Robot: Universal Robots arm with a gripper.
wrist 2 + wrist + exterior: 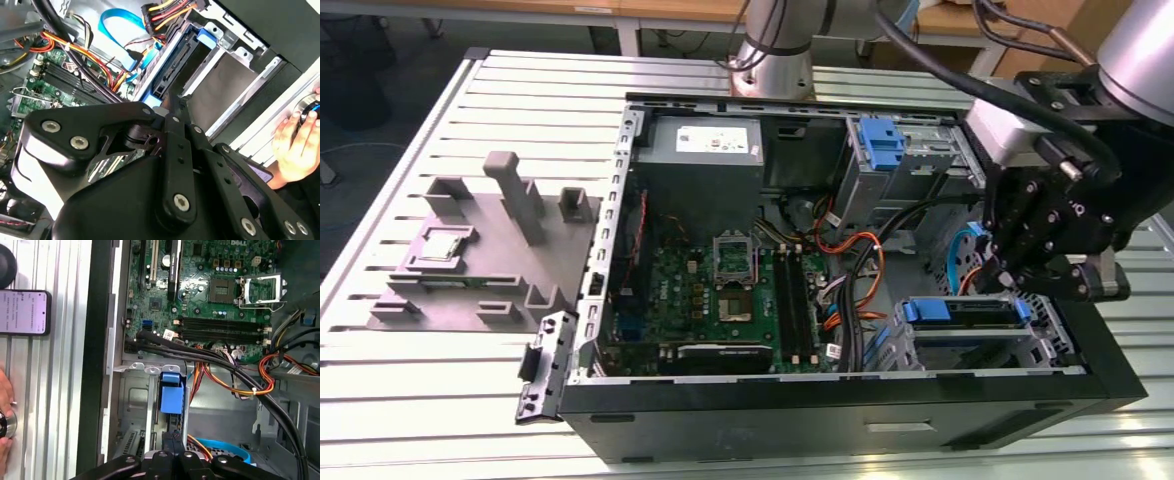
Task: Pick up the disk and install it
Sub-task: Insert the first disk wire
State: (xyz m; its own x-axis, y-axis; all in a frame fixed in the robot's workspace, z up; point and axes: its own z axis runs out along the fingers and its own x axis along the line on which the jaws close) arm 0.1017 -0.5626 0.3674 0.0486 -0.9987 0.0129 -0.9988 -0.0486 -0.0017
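Blue-railed metal disk (961, 312) at case (854, 398) corner: prob. stiff, heavyish, fragile; grab by side rails. Gripper (173, 436) right by it, hold can't tell.

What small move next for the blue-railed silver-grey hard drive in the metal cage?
Probably a short, gentle push deeper into the slot: the silver-grey hard drive with blue plastic rails sits in the grey metal drive cage with the black gripper at its outer end, and full seating cannot be confirmed.
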